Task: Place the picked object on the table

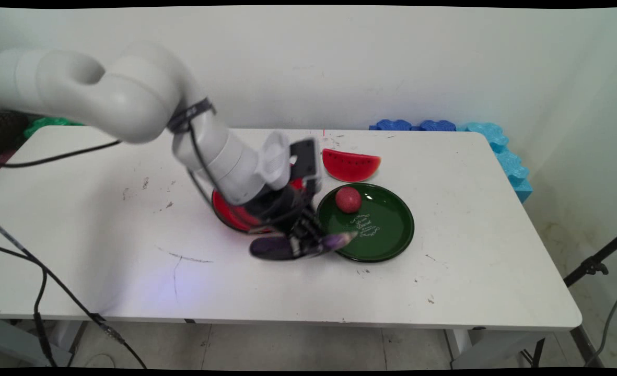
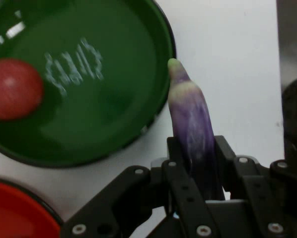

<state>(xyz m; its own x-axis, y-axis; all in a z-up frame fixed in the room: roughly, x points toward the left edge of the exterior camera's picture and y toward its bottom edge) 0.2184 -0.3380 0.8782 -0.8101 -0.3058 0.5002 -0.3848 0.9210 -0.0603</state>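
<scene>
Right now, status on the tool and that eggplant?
Tool shut on the eggplant. Its tip at the green plate's rim. Red ball on plate; red plate alongside.

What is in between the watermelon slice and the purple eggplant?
The green plate lies between the watermelon slice and the eggplant, with a red ball on it, as the main view shows.

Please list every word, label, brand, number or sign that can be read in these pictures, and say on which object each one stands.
White script on the floor of the green plate: present, but too blurred in both views to read.
No readable text on the arm, the gripper, the eggplant, the red plate or the watermelon slice.
</scene>
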